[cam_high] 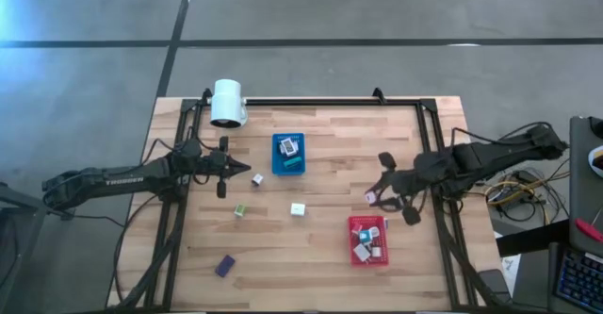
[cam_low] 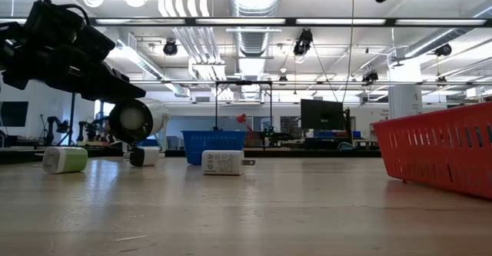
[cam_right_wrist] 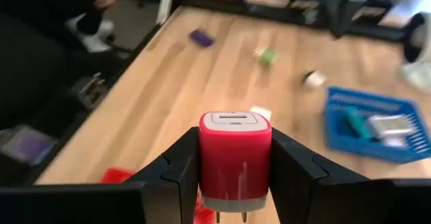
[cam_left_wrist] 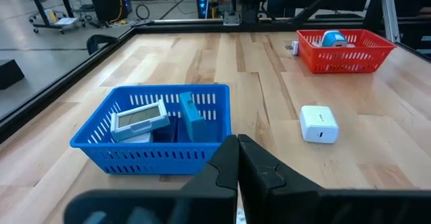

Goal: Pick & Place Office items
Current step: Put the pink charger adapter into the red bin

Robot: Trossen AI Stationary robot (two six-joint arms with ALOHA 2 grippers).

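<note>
Hanging over the table's right side, the right gripper (cam_right_wrist: 235, 173) grasps a pink-red rounded plastic charger block with a white face (cam_right_wrist: 235, 158) between its two dark fingers, prongs pointing down and its long axis upright. In the high view the block (cam_high: 369, 197) sits above bare wood, just up-table of the red slotted plastic tray (cam_high: 350, 242), which already holds a few small pieces; the drop looks to turn on carrying the block the short way toward the table's near edge until it is over that tray. The left gripper (cam_left_wrist: 237, 158) is clenched tight and empty, hovering beside the blue slotted plastic tray (cam_left_wrist: 94, 151), with a small white charger cube (cam_left_wrist: 318, 123) lying on the wood beyond it. The right arm is plainly the nearer to the red tray. White lettering on the left arm's forearm (cam_high: 127, 176) I cannot make out for certain.
</note>
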